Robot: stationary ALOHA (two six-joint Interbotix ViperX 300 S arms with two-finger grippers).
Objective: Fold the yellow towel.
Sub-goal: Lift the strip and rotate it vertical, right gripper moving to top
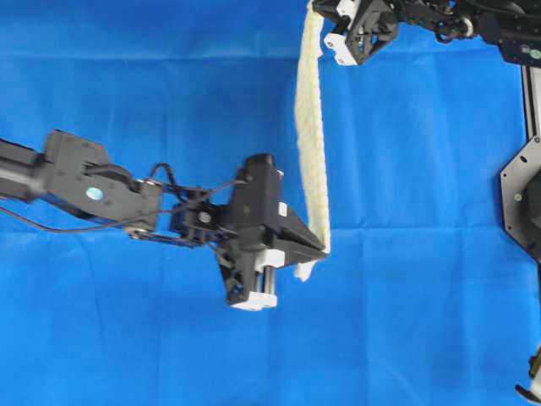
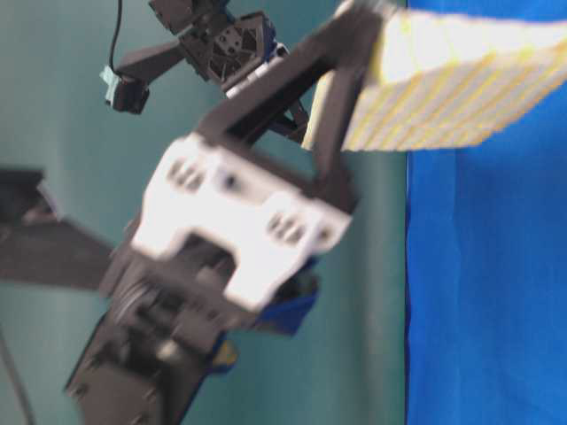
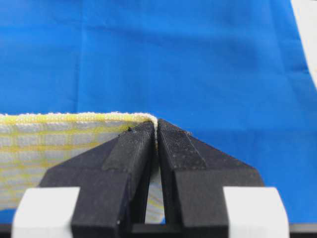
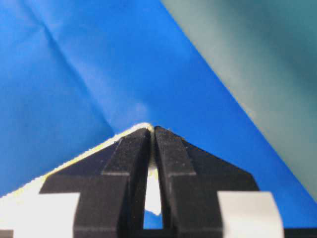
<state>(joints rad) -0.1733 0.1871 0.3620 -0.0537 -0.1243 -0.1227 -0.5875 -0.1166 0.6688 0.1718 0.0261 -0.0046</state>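
The yellow towel [image 1: 311, 135] hangs in the air as a narrow strip stretched between my two grippers, over the blue cloth. My left gripper [image 1: 324, 248] is shut on its near corner; the left wrist view has the hemmed edge of the towel [image 3: 59, 139] pinched at the tips of my left gripper [image 3: 156, 126]. My right gripper [image 1: 324, 21] is shut on the far corner at the top of the overhead view; in the right wrist view the towel's edge [image 4: 84, 153] runs into the closed tips of the right gripper [image 4: 152, 130]. The table-level view has the checked towel [image 2: 461, 84] raised high.
A large blue cloth [image 1: 127, 338] covers the table. Its right border shows beside a grey rail [image 1: 531, 93] and a black mount [image 1: 520, 194]. In the table-level view the left arm's blurred body [image 2: 230, 221] fills the foreground, in front of a teal wall.
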